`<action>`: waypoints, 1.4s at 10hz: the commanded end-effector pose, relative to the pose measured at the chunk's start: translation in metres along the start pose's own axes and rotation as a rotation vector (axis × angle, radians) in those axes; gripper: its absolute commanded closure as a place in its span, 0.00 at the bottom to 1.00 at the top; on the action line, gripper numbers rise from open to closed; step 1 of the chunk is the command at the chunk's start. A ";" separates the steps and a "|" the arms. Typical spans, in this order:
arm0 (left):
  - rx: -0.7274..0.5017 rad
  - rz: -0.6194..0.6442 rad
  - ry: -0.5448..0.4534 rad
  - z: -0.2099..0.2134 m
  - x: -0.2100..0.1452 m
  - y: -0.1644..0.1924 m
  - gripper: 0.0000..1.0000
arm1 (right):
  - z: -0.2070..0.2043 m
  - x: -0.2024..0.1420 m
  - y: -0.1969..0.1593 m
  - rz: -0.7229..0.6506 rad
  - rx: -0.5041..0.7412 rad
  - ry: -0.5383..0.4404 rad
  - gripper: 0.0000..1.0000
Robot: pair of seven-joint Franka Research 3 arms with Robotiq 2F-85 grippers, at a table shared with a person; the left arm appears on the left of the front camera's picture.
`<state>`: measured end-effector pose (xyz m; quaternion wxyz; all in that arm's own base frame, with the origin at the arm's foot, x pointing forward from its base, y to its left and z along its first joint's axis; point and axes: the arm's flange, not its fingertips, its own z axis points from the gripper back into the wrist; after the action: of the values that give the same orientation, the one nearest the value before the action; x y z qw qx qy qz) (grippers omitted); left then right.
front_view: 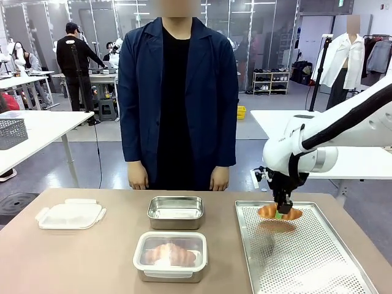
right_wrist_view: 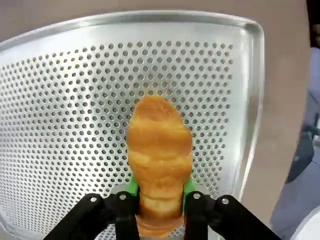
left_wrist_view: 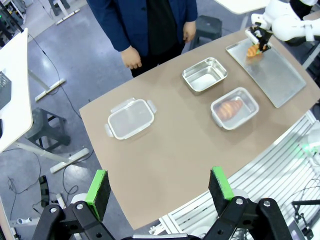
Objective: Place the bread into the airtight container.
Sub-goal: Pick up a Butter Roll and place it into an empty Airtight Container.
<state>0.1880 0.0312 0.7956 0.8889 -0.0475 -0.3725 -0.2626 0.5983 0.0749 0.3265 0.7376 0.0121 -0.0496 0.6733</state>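
My right gripper (front_view: 282, 213) is shut on a golden croissant (front_view: 279, 212), holding it just above the far end of the perforated metal tray (front_view: 306, 263). In the right wrist view the croissant (right_wrist_view: 159, 155) sits squeezed between the green pads, over the tray (right_wrist_view: 65, 110). An open steel container (front_view: 176, 211) stands empty at mid-table. In front of it a closed clear-lidded container (front_view: 170, 256) holds another croissant (front_view: 168, 252). My left gripper (left_wrist_view: 159, 190) is open, high above the table's near edge.
A loose translucent lid (front_view: 70, 214) lies on the left of the brown table (front_view: 86, 263). A person in a dark blue coat (front_view: 177, 92) stands at the far side, hands hanging at the table edge.
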 end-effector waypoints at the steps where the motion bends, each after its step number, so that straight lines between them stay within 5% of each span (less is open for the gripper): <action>1: -0.001 -0.002 -0.003 0.002 0.002 0.001 0.00 | 0.048 0.034 0.010 -0.030 -0.049 0.031 0.73; 9: -0.001 -0.002 -0.003 0.002 0.002 0.001 0.00 | 0.096 0.301 0.040 -0.009 -0.017 0.081 0.73; 14: -0.001 -0.002 -0.003 0.002 0.002 0.001 0.00 | 0.053 0.365 0.034 -0.054 -0.011 0.098 0.73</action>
<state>0.1879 0.0312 0.7956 0.8888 -0.0475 -0.3726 -0.2626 0.5816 0.4251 0.4104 0.7438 -0.0086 -0.0233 0.6679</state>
